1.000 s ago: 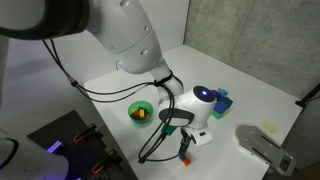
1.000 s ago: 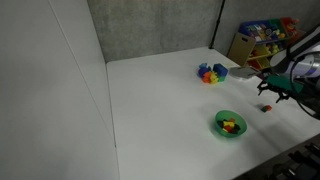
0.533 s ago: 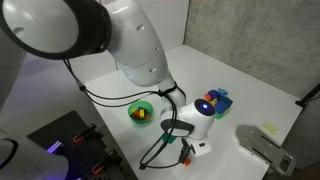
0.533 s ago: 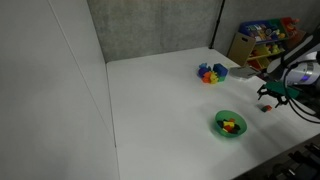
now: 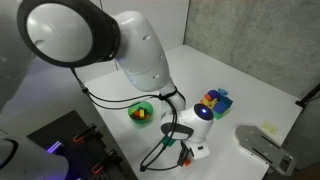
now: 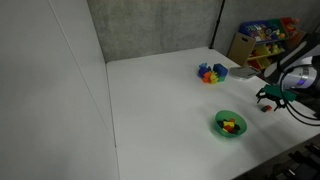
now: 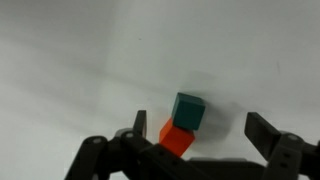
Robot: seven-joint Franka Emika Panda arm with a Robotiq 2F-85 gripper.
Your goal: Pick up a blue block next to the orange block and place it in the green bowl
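Note:
In the wrist view a blue-green block [image 7: 187, 110] sits on the white table, touching an orange block [image 7: 176, 138] just below it. My gripper [image 7: 200, 128] is open, its two dark fingers standing either side of the pair, holding nothing. In both exterior views the gripper [image 5: 187, 152] [image 6: 268, 97] hangs low over the table near its edge. A bit of the orange block [image 5: 186, 160] [image 6: 266, 108] shows under it. The green bowl [image 5: 141, 105] [image 6: 231, 131] holds small colored pieces and stands apart from the gripper.
A pile of colored blocks [image 5: 215, 100] [image 6: 211, 73] lies toward the back of the white table. A grey device [image 5: 262, 145] sits on the table at its edge. Shelves with toys [image 6: 262, 38] stand behind. Cables trail from the arm.
The arm has shifted toward the table's near edge, and the gripper has come down closer over the blue and orange blocks. The jaws stay open.

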